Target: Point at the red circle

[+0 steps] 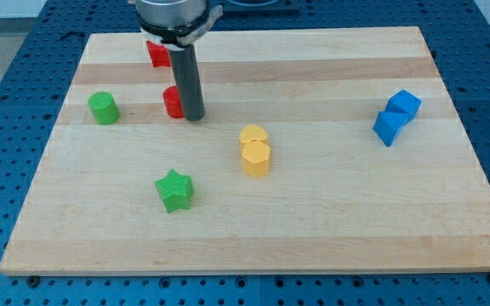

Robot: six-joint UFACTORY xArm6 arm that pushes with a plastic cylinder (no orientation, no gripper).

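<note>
My tip (194, 117) rests on the counter (330, 221) touching the red circle (173, 102), which sits just to its left, in the upper left part. There is no hand here, only the rod. A second red block (156, 53), partly hidden, lies above it; a green cylinder (103, 108) lies further left.

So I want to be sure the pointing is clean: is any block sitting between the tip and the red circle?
Nothing visible. My tip stands right beside the red circle, on its right in the view, with no block between them.
</note>
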